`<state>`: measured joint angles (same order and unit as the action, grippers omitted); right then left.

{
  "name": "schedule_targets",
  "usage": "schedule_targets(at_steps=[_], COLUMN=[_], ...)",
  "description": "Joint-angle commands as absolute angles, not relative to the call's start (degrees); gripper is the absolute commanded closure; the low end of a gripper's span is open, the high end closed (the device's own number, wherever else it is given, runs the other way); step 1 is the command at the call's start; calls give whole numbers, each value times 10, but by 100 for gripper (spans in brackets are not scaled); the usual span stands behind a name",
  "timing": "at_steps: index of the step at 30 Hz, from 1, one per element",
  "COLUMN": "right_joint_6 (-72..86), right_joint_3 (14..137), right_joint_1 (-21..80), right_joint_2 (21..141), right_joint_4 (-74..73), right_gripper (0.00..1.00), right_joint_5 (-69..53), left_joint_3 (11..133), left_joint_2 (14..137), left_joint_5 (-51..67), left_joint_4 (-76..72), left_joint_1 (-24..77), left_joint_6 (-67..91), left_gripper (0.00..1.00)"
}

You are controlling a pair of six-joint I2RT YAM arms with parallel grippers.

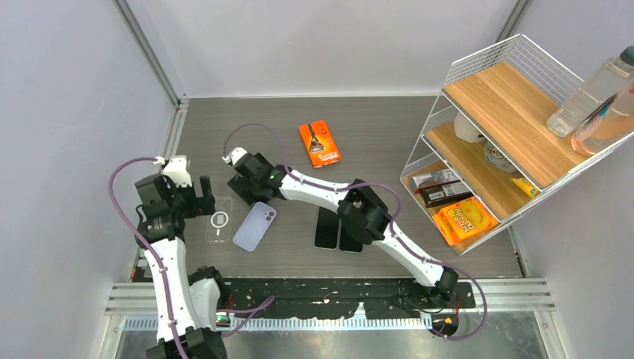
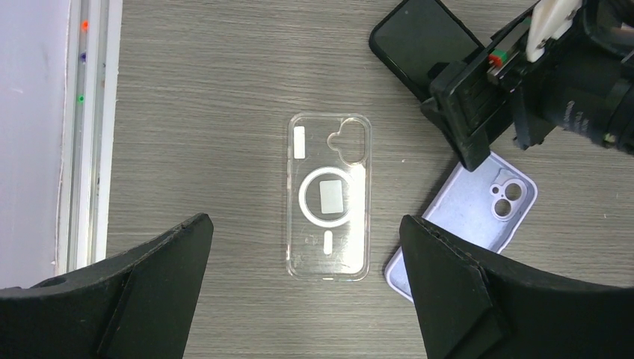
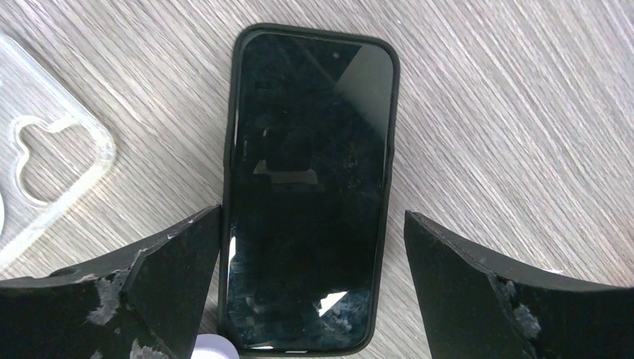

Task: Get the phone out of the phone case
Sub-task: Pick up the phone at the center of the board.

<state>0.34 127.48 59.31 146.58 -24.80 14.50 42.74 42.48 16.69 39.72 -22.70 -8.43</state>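
Since the right gripper [image 3: 312,213] hangs above the phone [image 3: 310,187] with jaws spread wide, pinching nothing, the step is approach, no grasp yet. Position: screen-up in black case [image 3: 229,149], on bench [image 3: 508,112] left of centre, just right of empty clear case [image 2: 329,198]. Long axis slants far-left to near-right; head end uncertain. Jaws of the left gripper [image 2: 305,221]: spread over clear case. Next, likely: pin black case, peel phone free.

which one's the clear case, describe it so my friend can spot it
On the left side of the grey table, look under the left gripper. The clear case lies flat there, apart from the lilac piece to its right; only it is see-through, with a white ring in its middle.
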Motion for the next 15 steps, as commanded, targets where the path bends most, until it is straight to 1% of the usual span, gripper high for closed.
schedule_targets(at_steps=[1, 7, 9, 11, 13, 15], right_joint_6=[9, 16, 4, 3, -13, -23], right_joint_3=[1234, 1220, 1228, 1238, 1248, 1250], right_joint_1=[557, 540, 534, 528, 524, 521], right_joint_2=[1429, 1425, 1432, 1438, 1442, 1440], right_joint_4=[-281, -294, -305, -315, -329, -340], right_gripper=[5, 4, 1, 5, 12, 24], right_joint_5=[111, 52, 35, 12, -9, -23], left_joint_3=[427, 427, 427, 427, 430, 434], left_joint_2=[420, 423, 425, 430, 435, 438], left_joint_5=[182, 182, 185, 188, 192, 195], left_joint_4=[377, 376, 375, 374, 376, 378], left_joint_1=[-231, -232, -231, -231, -232, -231], left_joint_6=[-88, -89, -89, -88, -88, -87], left_gripper=[1, 1, 1, 0, 1, 0])
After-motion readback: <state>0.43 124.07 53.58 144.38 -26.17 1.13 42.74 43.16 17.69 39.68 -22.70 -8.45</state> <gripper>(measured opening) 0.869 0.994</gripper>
